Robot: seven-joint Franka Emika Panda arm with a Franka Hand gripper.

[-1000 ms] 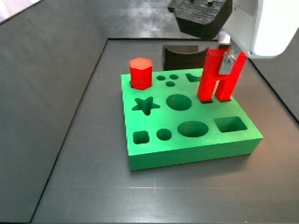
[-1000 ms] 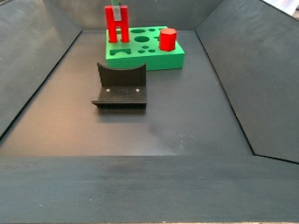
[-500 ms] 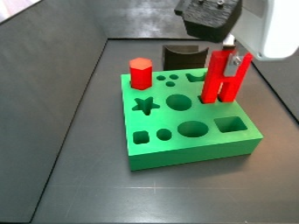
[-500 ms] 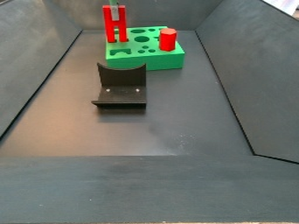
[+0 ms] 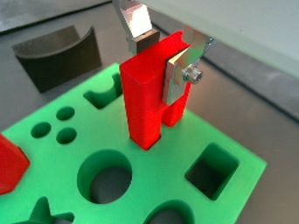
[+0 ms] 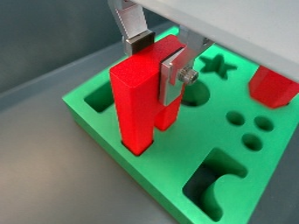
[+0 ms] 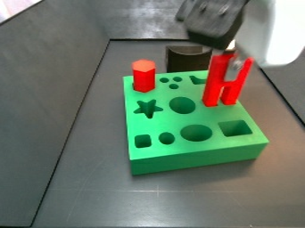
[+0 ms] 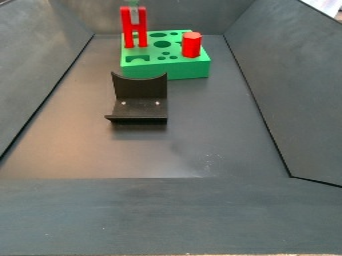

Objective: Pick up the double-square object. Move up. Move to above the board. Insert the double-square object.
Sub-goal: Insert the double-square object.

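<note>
Item: double-square object [image 5: 145,94], tall red H-shaped block, upright, lower end entered into a cut-out near one edge of the board [image 5: 263,188], most of its length above the top face; also visible in both side views [image 7: 224,78] [image 8: 132,27]. Holder: gripper [image 5: 160,54], directly above the board, its silver fingers [image 6: 173,66] closed against the object's upper part, one plate flat on a side face in both wrist views. Step in hand, by judgement: insertion, part done; best completed by keeping the object vertical, pressing straight down without side load, and letting go only once it seats. Whether the foot has reached the bottom of the hole cannot be told. Board contents: short red hexagonal peg [image 7: 143,75] standing in a hole at a far corner; star, round and square holes [image 7: 238,128] vacant. Adjacent: dark curved block [image 7: 184,57] behind the board; fixture [image 8: 138,97] on the floor, well apart.
</note>
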